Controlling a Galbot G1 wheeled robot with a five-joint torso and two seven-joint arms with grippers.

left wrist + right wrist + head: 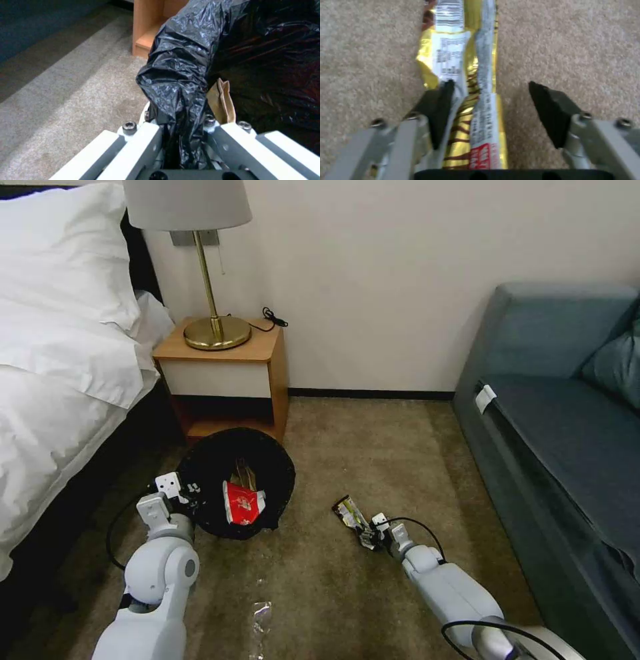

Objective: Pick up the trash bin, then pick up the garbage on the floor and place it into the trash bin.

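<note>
A clear wrapper [260,617] lies nearest on the carpet, untouched; the right gripper [490,110] straddles the gold snack wrapper [466,57], jaws wide (nothing gripped yet); the left gripper [181,140] pinches the trash bin [237,483] liner at left; red wrapper [243,505] and paper bag [221,102] already inside.

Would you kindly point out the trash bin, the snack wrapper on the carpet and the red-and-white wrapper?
trash bin [280,473]: head view, on the black-lined rim.
snack wrapper [466,57]: right wrist view, on its gold middle.
red-and-white wrapper [243,505]: head view, on its red face, inside the bin.
</note>
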